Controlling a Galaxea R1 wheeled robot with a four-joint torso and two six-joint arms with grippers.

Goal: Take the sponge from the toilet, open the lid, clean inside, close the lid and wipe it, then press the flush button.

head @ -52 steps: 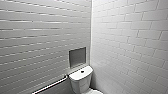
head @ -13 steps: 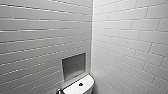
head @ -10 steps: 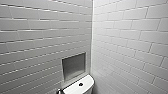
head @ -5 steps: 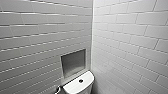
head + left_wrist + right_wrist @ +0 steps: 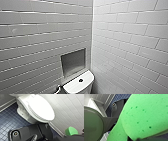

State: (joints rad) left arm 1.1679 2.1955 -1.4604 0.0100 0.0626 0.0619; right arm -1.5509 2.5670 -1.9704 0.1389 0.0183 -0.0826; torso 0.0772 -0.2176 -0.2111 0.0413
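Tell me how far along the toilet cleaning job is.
Done: the bright green soft sponge is off the white toilet, close against the right wrist camera, apparently held. In hand: nothing being wiped; the white oval plastic lid lies shut. Left: cleaning inside cannot be confirmed; the small round dark flush button on the white tank cover likely awaits pressing.
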